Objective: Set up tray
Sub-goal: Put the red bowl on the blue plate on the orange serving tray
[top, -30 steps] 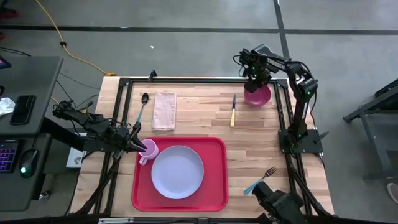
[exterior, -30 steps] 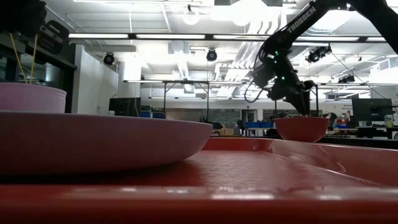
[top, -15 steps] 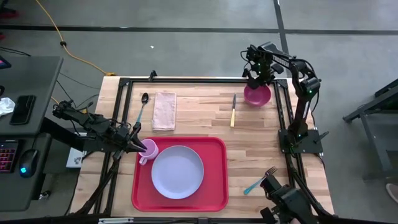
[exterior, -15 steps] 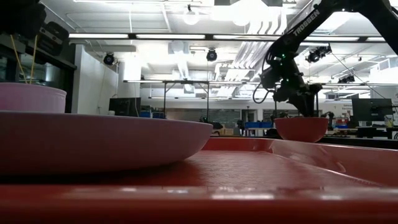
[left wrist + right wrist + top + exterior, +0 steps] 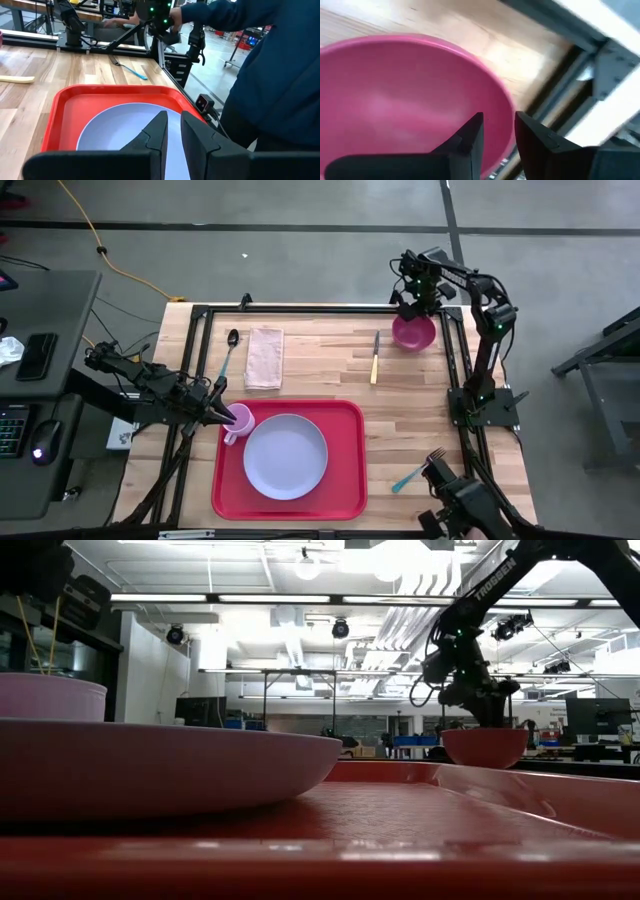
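Surface: wooden table point(image 5: 320, 370) inside a black frame, workshop floor around it.
Tray: the tray point(image 5: 228, 495) sits at the near middle, long axis left to right, carrying a plate point(image 5: 285, 456) and a mug point(image 5: 238, 420) at its far-left corner.
Bowl: the bowl point(image 5: 414, 333) stands at the far right, well apart from the tray.
Right gripper: my right gripper point(image 5: 412, 300) hangs over the bowl's far rim, fingers a narrow slit apart, holding nothing I can see.
Left gripper: my left gripper point(image 5: 222, 415) hangs above the mug, pointing nearly sideways; it is empty.
Key relation: the tray lies near and left of my right jaws; I judge the bowl must travel that way.
Loose: knife point(image 5: 375, 358), fork point(image 5: 417, 469), spoon point(image 5: 228, 352), napkin point(image 5: 265, 358).
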Robot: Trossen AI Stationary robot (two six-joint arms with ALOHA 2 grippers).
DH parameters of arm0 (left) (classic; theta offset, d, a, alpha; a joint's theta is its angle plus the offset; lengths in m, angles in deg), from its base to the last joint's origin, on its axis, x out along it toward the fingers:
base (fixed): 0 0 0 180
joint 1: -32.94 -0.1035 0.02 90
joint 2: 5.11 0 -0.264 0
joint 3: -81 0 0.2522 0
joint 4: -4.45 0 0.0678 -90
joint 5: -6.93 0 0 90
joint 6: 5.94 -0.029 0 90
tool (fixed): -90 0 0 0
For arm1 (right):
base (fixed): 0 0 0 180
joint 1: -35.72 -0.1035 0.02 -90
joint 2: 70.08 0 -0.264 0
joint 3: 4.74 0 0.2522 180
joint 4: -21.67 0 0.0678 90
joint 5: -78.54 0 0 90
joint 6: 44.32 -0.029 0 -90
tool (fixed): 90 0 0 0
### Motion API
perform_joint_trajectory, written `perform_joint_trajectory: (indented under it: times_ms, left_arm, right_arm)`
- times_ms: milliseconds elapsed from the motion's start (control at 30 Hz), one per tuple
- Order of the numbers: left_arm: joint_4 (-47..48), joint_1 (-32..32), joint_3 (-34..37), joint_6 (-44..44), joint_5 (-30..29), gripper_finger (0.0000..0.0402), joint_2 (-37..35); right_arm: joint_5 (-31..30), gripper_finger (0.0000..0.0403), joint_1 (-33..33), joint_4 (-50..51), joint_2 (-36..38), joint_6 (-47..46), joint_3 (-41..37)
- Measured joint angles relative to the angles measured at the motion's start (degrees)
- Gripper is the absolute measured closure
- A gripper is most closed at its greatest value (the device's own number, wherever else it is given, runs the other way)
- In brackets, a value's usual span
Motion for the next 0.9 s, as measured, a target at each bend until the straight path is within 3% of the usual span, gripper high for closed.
perform_joint_trajectory:
  times_ms: [233, 900]
  left_arm:
    - [0.0, 0.0, 0.0, 0.0, 0.0, 0.0316, 0.0]
    - [1.7, 0.0, 0.0, 0.0, -0.2, 0.0316, 0.0]
  right_arm:
    - [-2.2, 0.0314, 0.0, -3.0, 0.0, -1.9, -5.0]
    - [-2.2, 0.0314, -0.3, -5.2, 4.2, -3.6, -6.0]
